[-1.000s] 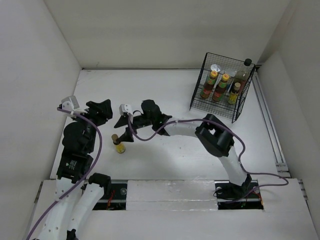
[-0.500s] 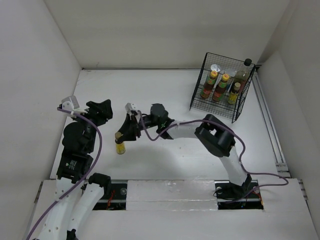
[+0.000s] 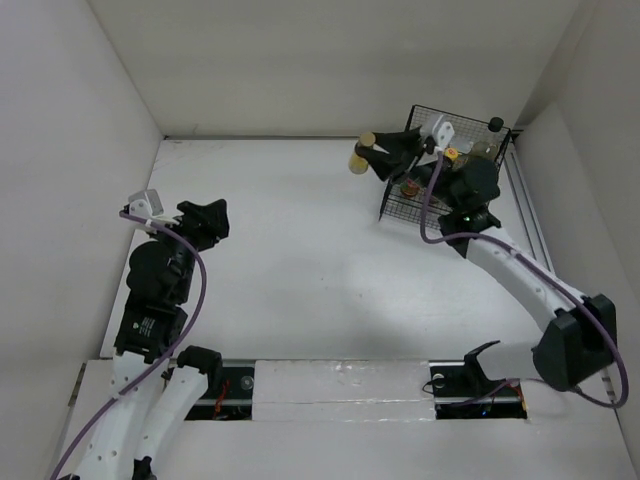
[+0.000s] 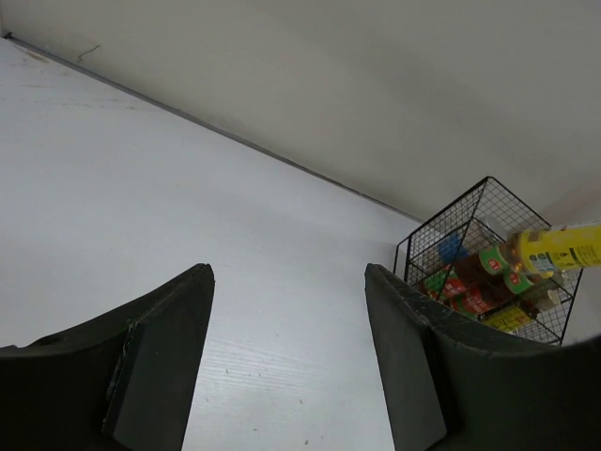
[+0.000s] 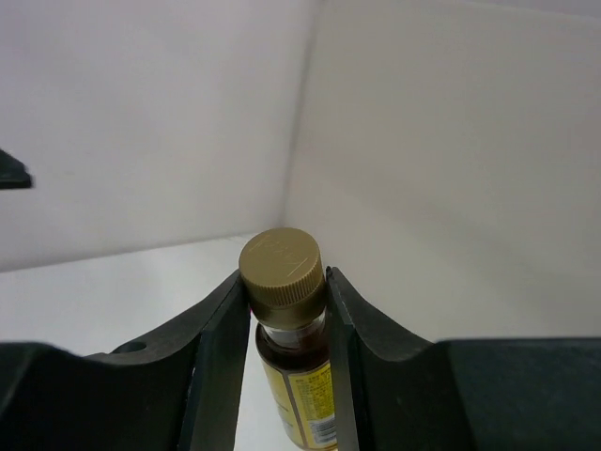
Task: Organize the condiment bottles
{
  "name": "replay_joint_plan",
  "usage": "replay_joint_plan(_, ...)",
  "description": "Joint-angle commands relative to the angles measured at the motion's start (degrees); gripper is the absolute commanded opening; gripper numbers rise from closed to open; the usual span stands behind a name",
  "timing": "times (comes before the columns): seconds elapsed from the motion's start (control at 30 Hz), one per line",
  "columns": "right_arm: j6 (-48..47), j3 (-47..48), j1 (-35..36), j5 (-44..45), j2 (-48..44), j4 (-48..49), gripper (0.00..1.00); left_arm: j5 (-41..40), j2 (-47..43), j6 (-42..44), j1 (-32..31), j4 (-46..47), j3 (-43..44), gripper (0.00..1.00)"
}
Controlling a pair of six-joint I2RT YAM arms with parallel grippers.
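My right gripper (image 3: 373,151) is shut on the gold cap of a tiny yellow bottle (image 3: 361,159) and holds it in the air by the upper left corner of the black wire basket (image 3: 430,215). In the right wrist view the fingers clamp the cap (image 5: 280,267), and the yellow-labelled body (image 5: 302,395) hangs between them. Several bottles stand in the basket, among them a yellow-capped red sauce bottle (image 3: 449,157) and a dark black-capped bottle (image 3: 493,130). My left gripper (image 3: 205,221) is open and empty at the left. Its wrist view shows the held bottle (image 4: 563,248) in front of the basket (image 4: 488,202).
White walls close the table on the left, back and right. The basket stands in the far right corner against the right wall. A metal rail (image 3: 545,270) runs along the right edge.
My right gripper closed on the tiny yellow bottle at the left middle of the table, lifted it, and carried it to the far right beside the basket. The left arm barely moved.
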Motion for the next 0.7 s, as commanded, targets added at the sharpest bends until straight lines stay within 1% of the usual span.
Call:
replay_joint_plan(0.0,-9.38,-3.28,-2.83,12.89,-4.18,-11.21,0.19,1.08,0.91,0.68,0.31,2.57,1.07,0.61)
replay_joint_plan(0.03,-9.38,-3.81,-5.89,12.9,-4.71,-11.21,0.19,2.03,0.92,0.68,0.31,2.57,1.07,0.61)
replay_joint_plan(0.17,-7.72,-5.13,-12.57,12.37,-5.85,-11.21,0.18,2.57,1.45,1.2,0.31,3.18,1.07,0.62)
replay_joint_plan(0.23,-7.71,-6.62,-14.35,12.98,-5.86,-11.21,0.18,2.04,2.06,1.2,0.31,3.18,1.07,0.64)
replay_joint_plan(0.27,-7.19,-6.62,-15.83,11.85,-5.34,-11.21,0.18,2.57,2.06,1.2,0.31,3.18,1.07,0.64)
replay_joint_plan(0.33,-7.18,-7.85,-16.46,10.96,-4.38,-10.16,0.18,3.1,2.06,1.2,0.31,3.18,1.07,0.65)
replay_joint_plan(0.37,-6.14,-8.38,-17.25,10.44,-3.41,-8.07,0.18,3.1,2.67,1.2,0.31,3.79,1.07,0.68)
replay_joint_plan(0.4,-6.13,-9.51,-17.78,10.44,-3.4,-7.18,0.18,3.62,2.68,1.2,0.31,3.8,1.07,0.68)
replay_joint_plan(0.43,-5.61,-10.05,-18.74,10.44,-2.01,-6.38,0.18,3.63,3.37,1.2,0.31,3.8,1.07,0.71)
replay_joint_plan(0.53,-3.41,-12.41,-20.77,8.86,0.46,-0.86,0.18,5.12,4.0,1.73,0.31,3.8,1.07,0.77)
replay_joint_plan(0.57,-0.71,-13.29,-20.77,8.16,2.56,1.95,0.18,5.12,4.52,1.73,0.31,3.8,1.07,0.8)
replay_joint_plan(0.6,0.71,-14.17,-21.64,6.76,3.53,7.63,0.18,5.12,4.52,1.73,0.31,3.8,1.07,0.83)
replay_joint_plan(0.67,2.83,-16.02,-22.27,6.22,6.69,12.59,0.18,5.65,5.05,1.73,0.31,3.8,1.07,0.86)
